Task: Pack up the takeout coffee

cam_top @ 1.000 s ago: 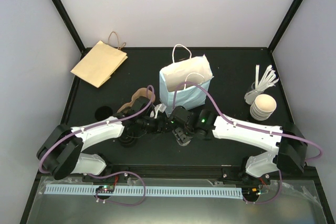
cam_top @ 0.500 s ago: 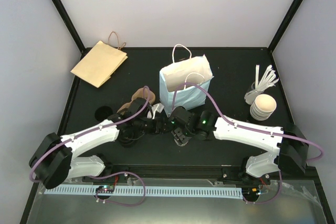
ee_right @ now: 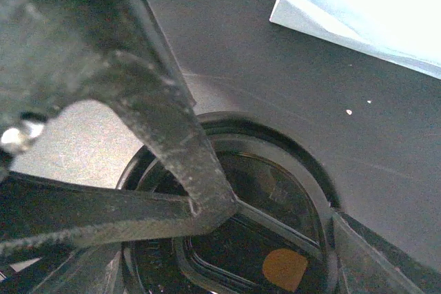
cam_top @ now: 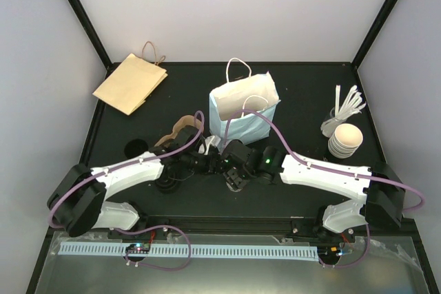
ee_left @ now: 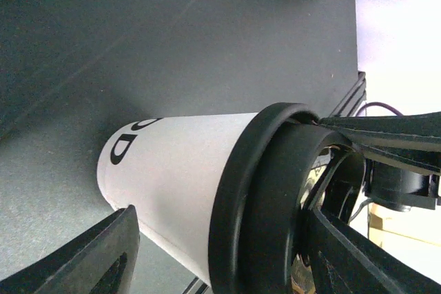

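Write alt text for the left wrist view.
The takeout coffee, a white paper cup with a black lid, appears sideways in frame between the fingers of the left gripper. The right gripper meets its lid from the right, over a dark table.

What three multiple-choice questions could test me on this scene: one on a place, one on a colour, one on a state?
1. Where on the table does the brown paper bag lie? A. near right; B. centre; C. far left.
2. What colour is the lid of the takeout coffee? A. white; B. black; C. brown.
3. How is the white bag? A. standing upright; B. lying flat; C. upside down.
Answers: 1 C, it lies at the far-left corner. 2 B, the left wrist view shows it black. 3 A, its handles point up.
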Tool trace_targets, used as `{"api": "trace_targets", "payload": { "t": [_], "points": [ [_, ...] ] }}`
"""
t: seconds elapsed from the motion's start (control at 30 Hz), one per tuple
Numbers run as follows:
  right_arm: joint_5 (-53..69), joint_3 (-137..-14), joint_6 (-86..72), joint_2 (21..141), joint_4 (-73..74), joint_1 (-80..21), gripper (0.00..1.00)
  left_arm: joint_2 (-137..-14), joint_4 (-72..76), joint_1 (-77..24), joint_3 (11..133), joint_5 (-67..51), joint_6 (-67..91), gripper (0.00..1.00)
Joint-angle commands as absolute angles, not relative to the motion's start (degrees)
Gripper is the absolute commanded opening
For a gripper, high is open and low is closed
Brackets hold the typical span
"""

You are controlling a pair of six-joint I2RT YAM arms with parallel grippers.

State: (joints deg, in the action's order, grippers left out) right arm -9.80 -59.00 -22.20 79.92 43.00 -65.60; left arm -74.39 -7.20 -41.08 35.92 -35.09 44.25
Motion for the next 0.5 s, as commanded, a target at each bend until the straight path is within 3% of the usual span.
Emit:
{"api": "trace_targets", "payload": {
  "t": [0.0, 0.33, 0.47],
  "points": [
    [-6.8, -57.5, -21.7, 81.3, 43.3, -66.4, 0.69, -76.8, -7.1, -41.7, 38.4, -36.0, 42.5, 0.67],
    [-10.2, -60.1, -22.1, 79.2, 44.5, -66.4, 0.82, -78.9, -11.9, -41.8, 38.4, -32.5, 40.8, 0.65],
    [-12.3, -62.2, -22.0, 77.0, 46.2, -66.5, 0.92, -79.0, -13.9, -41.9, 39.0, -30.8, 40.1, 0.64]
  ]
}}
